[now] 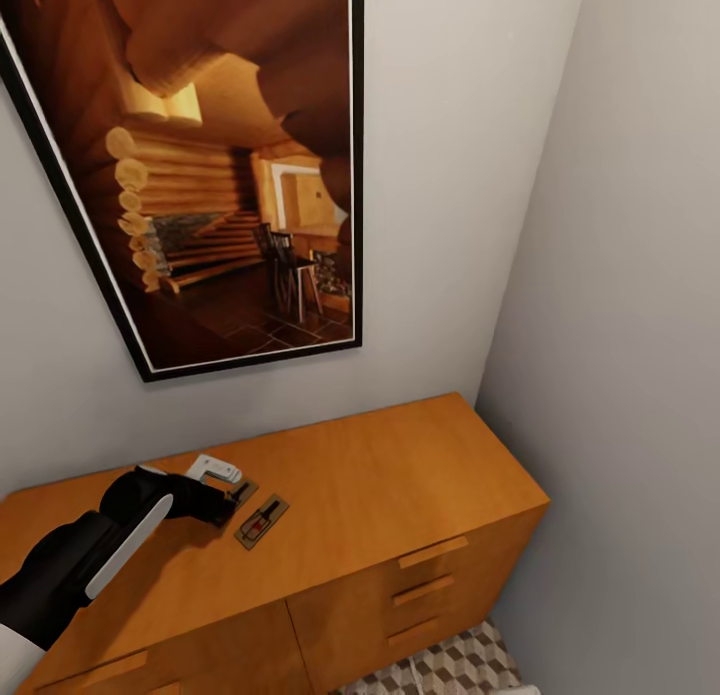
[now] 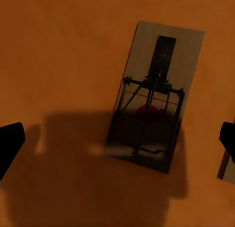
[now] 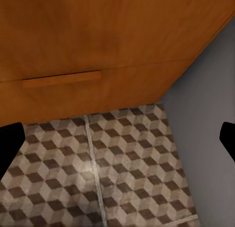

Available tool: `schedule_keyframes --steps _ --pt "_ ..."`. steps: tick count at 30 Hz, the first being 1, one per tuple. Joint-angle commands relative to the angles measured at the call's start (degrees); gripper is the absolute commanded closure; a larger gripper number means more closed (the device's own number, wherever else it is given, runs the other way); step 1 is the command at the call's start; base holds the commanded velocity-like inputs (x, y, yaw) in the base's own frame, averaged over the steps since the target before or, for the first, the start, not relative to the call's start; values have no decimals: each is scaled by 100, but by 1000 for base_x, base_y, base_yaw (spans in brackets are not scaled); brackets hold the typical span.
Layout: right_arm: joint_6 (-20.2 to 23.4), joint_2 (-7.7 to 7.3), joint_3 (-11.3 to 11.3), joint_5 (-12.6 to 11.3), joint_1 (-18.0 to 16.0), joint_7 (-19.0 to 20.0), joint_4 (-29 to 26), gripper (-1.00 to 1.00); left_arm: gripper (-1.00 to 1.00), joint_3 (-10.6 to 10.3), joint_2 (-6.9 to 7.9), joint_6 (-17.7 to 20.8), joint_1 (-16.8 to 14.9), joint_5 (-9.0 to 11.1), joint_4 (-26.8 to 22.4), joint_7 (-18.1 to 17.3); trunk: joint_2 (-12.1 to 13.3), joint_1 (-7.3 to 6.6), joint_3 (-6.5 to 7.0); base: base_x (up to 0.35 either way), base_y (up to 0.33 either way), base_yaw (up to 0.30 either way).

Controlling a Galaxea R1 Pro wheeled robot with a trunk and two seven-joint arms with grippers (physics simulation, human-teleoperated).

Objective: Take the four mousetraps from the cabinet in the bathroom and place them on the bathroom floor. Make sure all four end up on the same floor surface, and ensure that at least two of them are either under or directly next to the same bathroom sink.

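Two mousetraps lie on the top of the orange-brown cabinet (image 1: 400,485). One mousetrap (image 1: 262,521) lies in full sight; the other (image 1: 244,491) is partly covered by my left gripper (image 1: 228,497), which hovers just over it. In the left wrist view a mousetrap (image 2: 154,102) with dark wire and a red spot lies flat between the open, spread fingertips (image 2: 10,143), untouched. The edge of a second mousetrap (image 2: 225,167) peeks in beside the other finger. My right gripper (image 3: 117,141) hangs open and empty above the cube-patterned bathroom floor (image 3: 107,168), in front of a cabinet drawer handle (image 3: 62,79).
A large framed picture (image 1: 220,175) hangs on the wall above the cabinet. A grey side wall (image 1: 620,375) closes in right beside the cabinet's end. Drawer handles (image 1: 432,552) run down its right column, with a strip of tiled floor (image 1: 450,670) below.
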Motion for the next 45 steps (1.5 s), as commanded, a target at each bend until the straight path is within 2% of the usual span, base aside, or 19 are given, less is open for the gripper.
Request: schedule_keyframes --steps 1,9,36,45 --pt "-15 2 51 -37 -5 -28 5 -100 -100 -11 4 18 -8 -1 0 1 -13 3 -22 0 0 0" --pt "-15 2 51 -37 -5 -25 5 -100 -100 -11 8 18 -8 -1 -9 2 -13 3 -83 21 0 0" --pt "-15 2 51 -37 -5 -26 5 -100 -100 -29 0 18 -8 -1 14 3 -13 3 -88 37 0 0" --pt "-15 2 51 -37 -5 -26 5 -100 -100 -199 0 10 -8 -1 21 3 -13 3 -88 4 0 0"
